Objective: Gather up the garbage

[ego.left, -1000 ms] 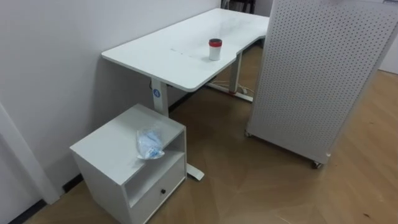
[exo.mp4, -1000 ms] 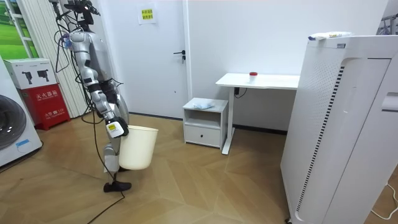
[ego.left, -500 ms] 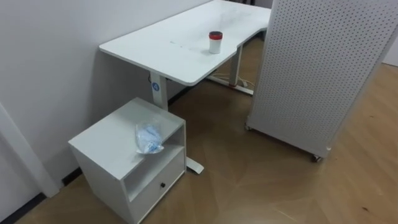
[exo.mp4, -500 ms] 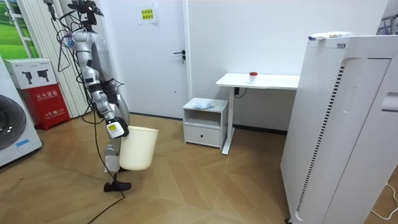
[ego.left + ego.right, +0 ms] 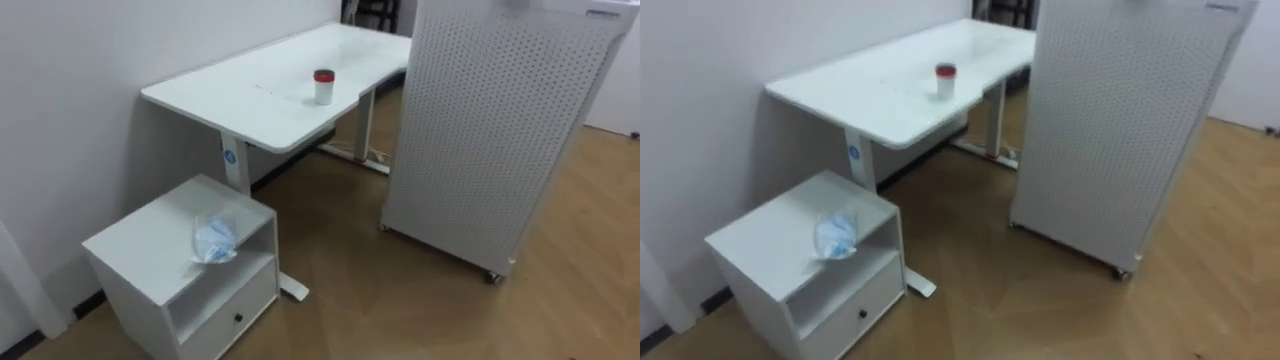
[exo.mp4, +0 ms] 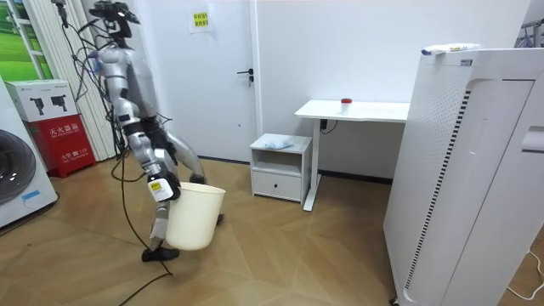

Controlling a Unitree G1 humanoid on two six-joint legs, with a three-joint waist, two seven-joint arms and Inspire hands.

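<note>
I have just taken a stride toward the low white cabinet with an open shelf and a drawer (image 5: 150, 235). In the room view my trunk now leans forward and one leg has swung out ahead. The cream-coloured plastic waste bin (image 6: 195, 218) has come along with me, lower and nearer the cabinet than a second ago. My eye views have slid with that step; nothing on the furniture has itself moved. I judge this to be the approach only: I am well apart from the cabinet, so no reach is possible yet.

My right hand (image 6: 161, 189) sits by the bin's rim, at about 10 o'clock of the bin, and the bin hangs there beside it. How it grips I cannot tell from this far off.

The garbage, a crumpled wad of clear, bluish plastic film (image 5: 214, 239), lies on the cabinet's top near its front edge, at about 8 o'clock in my eye views. It looks light, slack and wrinkled, bunched into a loose lump. I expect it to crush easily and to slide if nudged.

At 12 o'clock a white cup with a red lid (image 5: 323, 86) stands upright on the white desk (image 5: 240, 95). At 2 o'clock stands the white perforated panel on castors (image 5: 490, 130).
</note>
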